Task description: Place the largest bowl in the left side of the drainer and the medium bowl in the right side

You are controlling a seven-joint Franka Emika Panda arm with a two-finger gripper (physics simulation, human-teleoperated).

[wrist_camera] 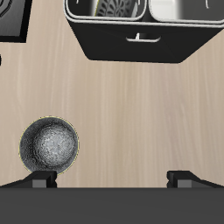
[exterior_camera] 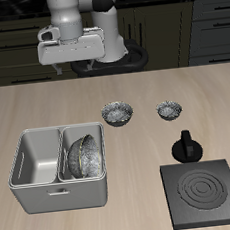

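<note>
Hovering hand (exterior_camera: 82, 70) spread, empty; largest bowl (exterior_camera: 83, 156) in drainer (exterior_camera: 54, 189); medium bowl (exterior_camera: 118, 113) unobstructed.

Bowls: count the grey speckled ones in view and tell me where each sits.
3. The largest bowl lies tilted inside one compartment of the drainer. The medium bowl and the smallest bowl stand on the table behind the drainer, apart. None seems hidden.

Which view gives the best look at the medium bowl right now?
The wrist view: the medium bowl fills a good part of the frame, seen from straight above, its rim and speckled inside clear. In the exterior view it is small, standing on the table behind the drainer.
</note>
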